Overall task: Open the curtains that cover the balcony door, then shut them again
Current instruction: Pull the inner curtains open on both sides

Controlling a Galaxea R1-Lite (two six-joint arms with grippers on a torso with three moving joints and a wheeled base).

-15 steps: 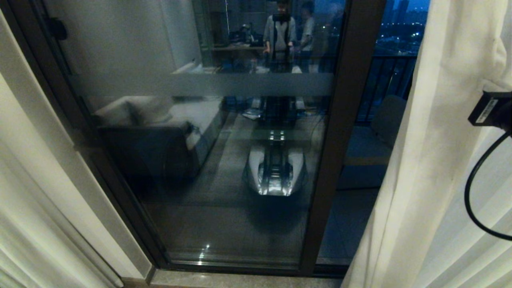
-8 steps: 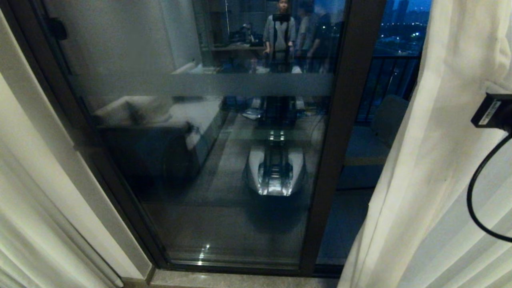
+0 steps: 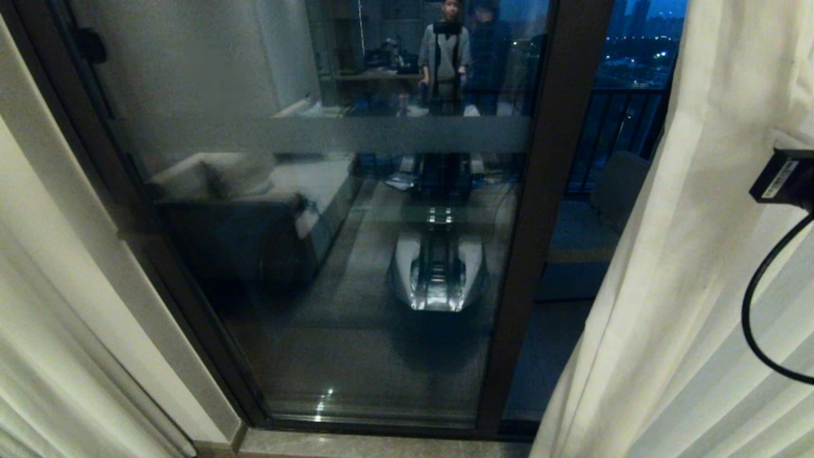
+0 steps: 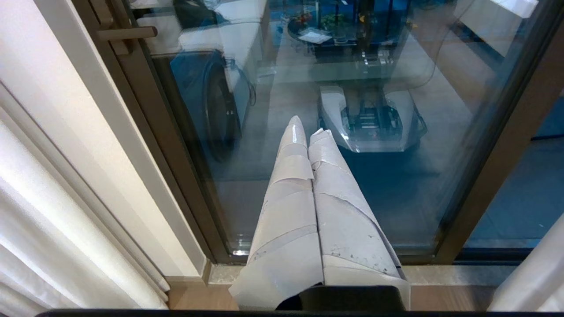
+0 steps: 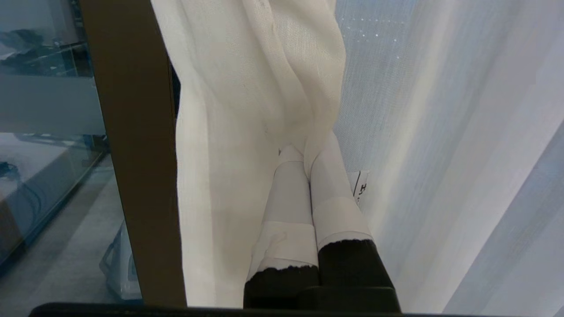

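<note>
The balcony door [image 3: 540, 191] fills the middle of the head view, its dark frame and glass uncovered. One cream curtain [image 3: 38, 356] hangs bunched at the far left, the other curtain [image 3: 687, 254] at the right. My right gripper [image 5: 305, 152] is shut on a fold of the right curtain [image 5: 246, 88] near its hemmed edge, beside the door's upright frame [image 5: 132, 154]. In the head view only that arm's black wrist block [image 3: 783, 175] and cable show. My left gripper [image 4: 307, 131] is parked low in front of the glass, shut and holding nothing.
The glass reflects my own base [image 3: 437, 267], a sofa and people [image 3: 445, 57] standing behind me. Outside are a black railing [image 3: 617, 133] and a chair [image 3: 610, 191]. A stone sill [image 3: 381, 445] runs under the door. A sheer inner curtain [image 5: 440, 132] hangs behind the right panel.
The right curtain's lower edge has drifted slightly left over the glass. The reflected people have shifted. Neither arm has visibly moved.
</note>
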